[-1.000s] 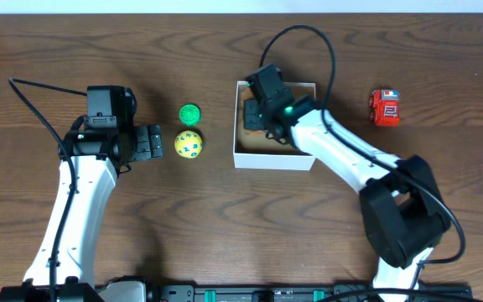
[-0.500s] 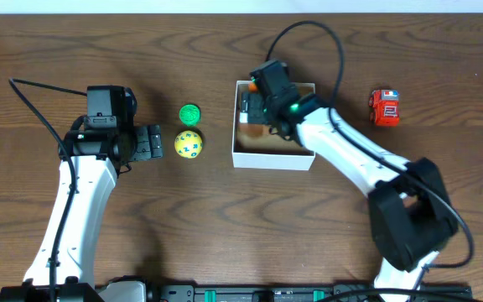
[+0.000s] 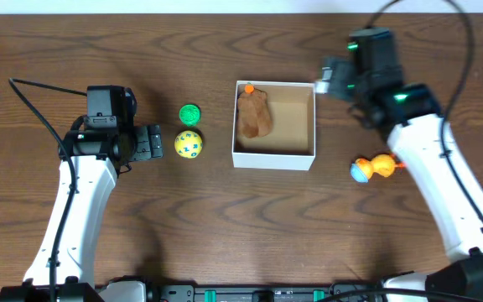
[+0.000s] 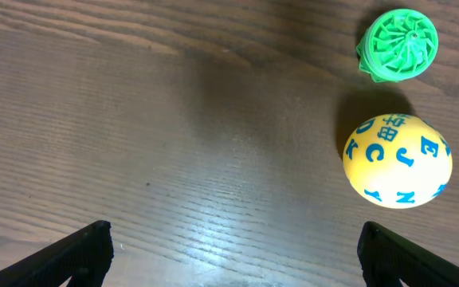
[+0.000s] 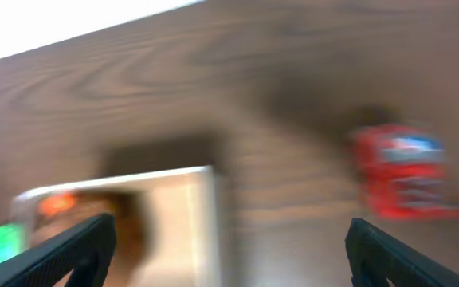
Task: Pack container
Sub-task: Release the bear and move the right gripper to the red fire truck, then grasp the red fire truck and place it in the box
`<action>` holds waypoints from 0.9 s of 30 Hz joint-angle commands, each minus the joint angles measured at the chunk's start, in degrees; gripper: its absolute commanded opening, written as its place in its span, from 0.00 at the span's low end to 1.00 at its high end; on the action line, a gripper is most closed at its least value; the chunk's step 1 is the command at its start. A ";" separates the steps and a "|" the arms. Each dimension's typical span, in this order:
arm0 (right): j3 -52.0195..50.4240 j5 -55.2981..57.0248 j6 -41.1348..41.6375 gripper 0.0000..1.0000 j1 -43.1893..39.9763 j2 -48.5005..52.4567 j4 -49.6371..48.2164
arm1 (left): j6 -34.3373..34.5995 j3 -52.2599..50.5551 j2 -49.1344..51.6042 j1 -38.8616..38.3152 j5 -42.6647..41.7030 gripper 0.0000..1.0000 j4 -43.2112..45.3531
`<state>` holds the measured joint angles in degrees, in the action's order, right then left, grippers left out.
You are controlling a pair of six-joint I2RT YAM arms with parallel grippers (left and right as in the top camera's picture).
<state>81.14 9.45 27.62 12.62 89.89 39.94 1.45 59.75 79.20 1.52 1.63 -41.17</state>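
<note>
1. Overhead, and your container (image 3: 276, 156) sits mid-table (image 3: 225, 226), open top up. A brown toy (image 3: 254, 115) lies inside against its 9 o'clock wall, with an orange tip at the 12 o'clock end.
2. Look at 4 o'clock from the container: an orange and blue toy (image 3: 372, 168) lies on the wood, close by but not touching it.
3. Out at 9 o'clock from the container, a green disc (image 3: 189, 113) sits at 12 o'clock of a yellow ball (image 3: 188, 144), the two just apart.
4. Your left gripper (image 3: 152, 143) points at that ball from its 9 o'clock side and holds nothing. Your right gripper (image 3: 326, 77) hangs by the container's 1 o'clock corner.
5. Left wrist view: the left gripper (image 4: 231, 253) is released, with its fingertips (image 4: 86, 247) spread to the two bottom corners and bare wood between them. The yellow ball (image 4: 397, 161), printed with blue letters, is at 3 o'clock. The green disc (image 4: 398, 45) is at 1 o'clock, just above it.
6. Right wrist view, badly blurred: the right gripper (image 5: 229, 251) is released too, with fingers wide and nothing in them. The container (image 5: 210, 219) shows at 8 o'clock, with the brown toy (image 5: 126, 227) a dark smear inside. A red toy (image 5: 405, 171) sits on the table at 3 o'clock, well apart from the box.
</note>
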 commanded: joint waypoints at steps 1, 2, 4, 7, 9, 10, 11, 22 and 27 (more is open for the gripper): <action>-0.31 3.08 -1.64 0.93 -7.69 1.11 1.95 | -0.33 0.96 0.00 0.28 -0.15 0.98 -0.17; -0.76 2.21 -2.21 0.93 -9.81 1.95 2.34 | -0.31 0.96 0.00 0.28 -0.15 0.98 -0.17; -1.46 0.48 -4.28 0.93 -12.87 3.78 2.29 | -0.33 0.96 0.00 0.28 -0.15 0.98 -0.17; -1.66 -0.04 -7.54 0.93 -16.35 7.89 0.96 | -0.33 0.96 0.02 0.28 -0.15 0.98 -0.17; -1.66 -1.01 -10.91 0.93 -18.08 10.97 -1.40 | -0.31 0.96 0.00 0.28 -0.15 0.98 -0.17; -1.66 -2.32 -12.61 0.94 -18.69 12.33 -2.47 | -0.33 0.96 0.02 0.28 -0.15 0.98 -0.17; -1.66 -4.15 -14.05 0.93 -19.26 13.88 -3.54 | -0.33 0.96 0.00 0.28 -0.15 0.98 -0.17; -1.66 -10.05 -14.84 0.87 -20.44 25.70 -6.54 | -0.31 0.96 0.00 0.28 -0.15 0.98 -0.17; -1.66 -10.19 -14.82 0.83 -20.44 28.74 -6.21 | -0.31 0.96 0.00 0.28 -0.15 0.98 -0.17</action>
<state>79.85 0.10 13.54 -7.62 116.86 33.43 1.48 59.75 79.20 1.52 1.65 -41.15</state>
